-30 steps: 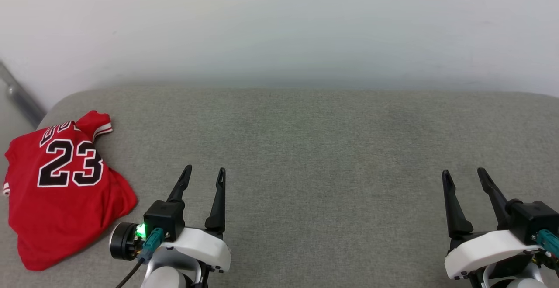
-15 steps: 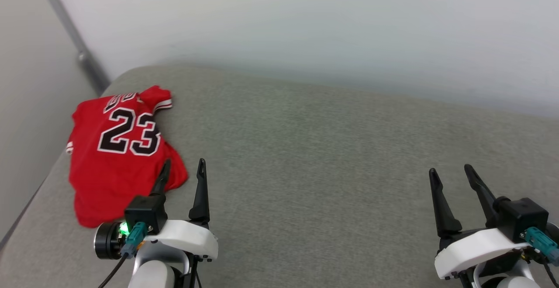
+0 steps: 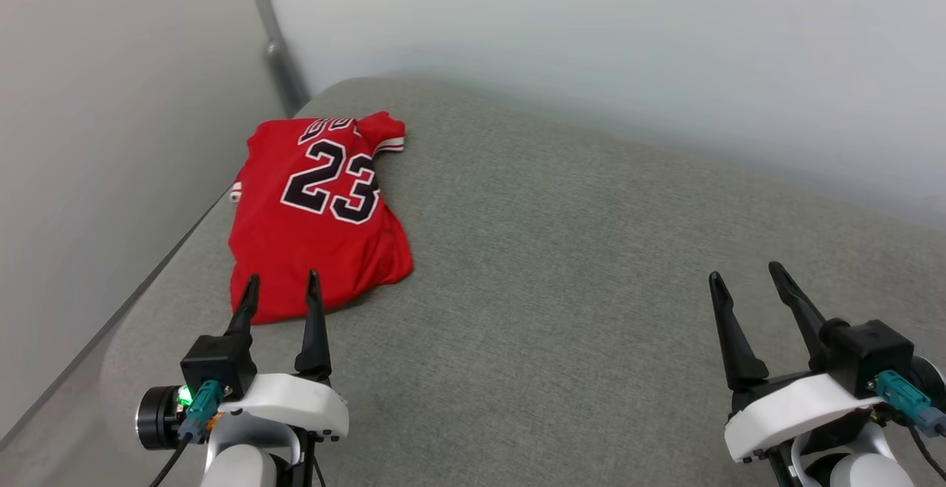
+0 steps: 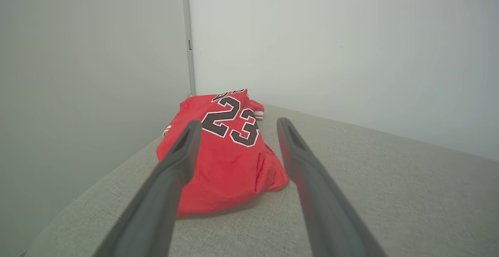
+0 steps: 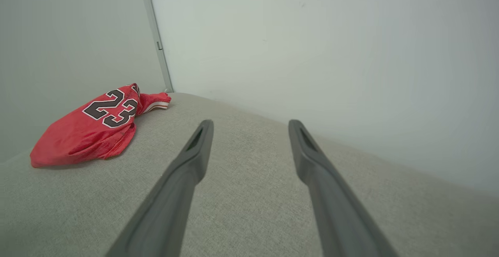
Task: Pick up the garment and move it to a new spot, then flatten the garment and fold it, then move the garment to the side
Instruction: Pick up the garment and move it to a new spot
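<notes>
The garment (image 3: 318,213), a red jersey with a black, white-outlined "23" facing up, lies rumpled near the far left corner of the grey cushioned surface (image 3: 576,265). One striped sleeve edge sticks out at its far right. My left gripper (image 3: 281,286) is open, and its fingertips overlap the jersey's near hem in the head view. In the left wrist view the garment (image 4: 224,155) lies straight ahead between the fingers and nothing is held. My right gripper (image 3: 748,278) is open and empty, far right of the garment (image 5: 93,132).
Pale walls meet in a corner behind the garment, with a grey vertical strip (image 3: 273,43) running down it. The cushion's left edge (image 3: 148,280) drops off just beside the garment. Bare grey cushion stretches from the jersey to my right gripper.
The head view has swung to the left, so the jersey now sits nearer the middle of the picture. My left gripper now lines up with the jersey's near hem. Both grippers stay open.
</notes>
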